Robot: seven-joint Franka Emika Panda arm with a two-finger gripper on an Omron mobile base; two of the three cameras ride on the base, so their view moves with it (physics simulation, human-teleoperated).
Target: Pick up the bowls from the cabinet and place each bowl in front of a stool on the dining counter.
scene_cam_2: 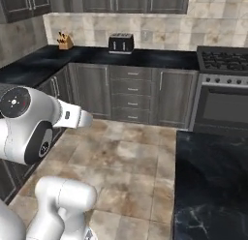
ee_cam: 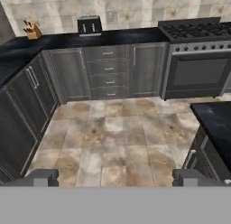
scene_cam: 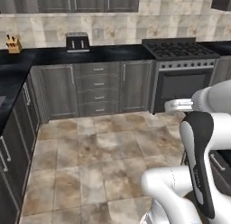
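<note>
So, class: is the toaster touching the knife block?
Apart. In the hand view the toaster and knife block stand on the worktop with bare black surface between them.

I see a mottled brown tile floor (scene_cam: 90,160), grey base cabinets (scene_cam: 97,87) under a black worktop (scene_cam: 90,53), a beige tiled wall (scene_cam: 117,31), a toaster (scene_cam: 77,41), a stove (scene_cam: 180,69), and what looks like a knife block (scene_cam: 13,44).

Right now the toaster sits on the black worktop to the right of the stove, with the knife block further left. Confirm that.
Not quite: the toaster sits to the left of the stove, not the right, on the black worktop. The knife block is further left, as stated. The hand view shows this.
</note>
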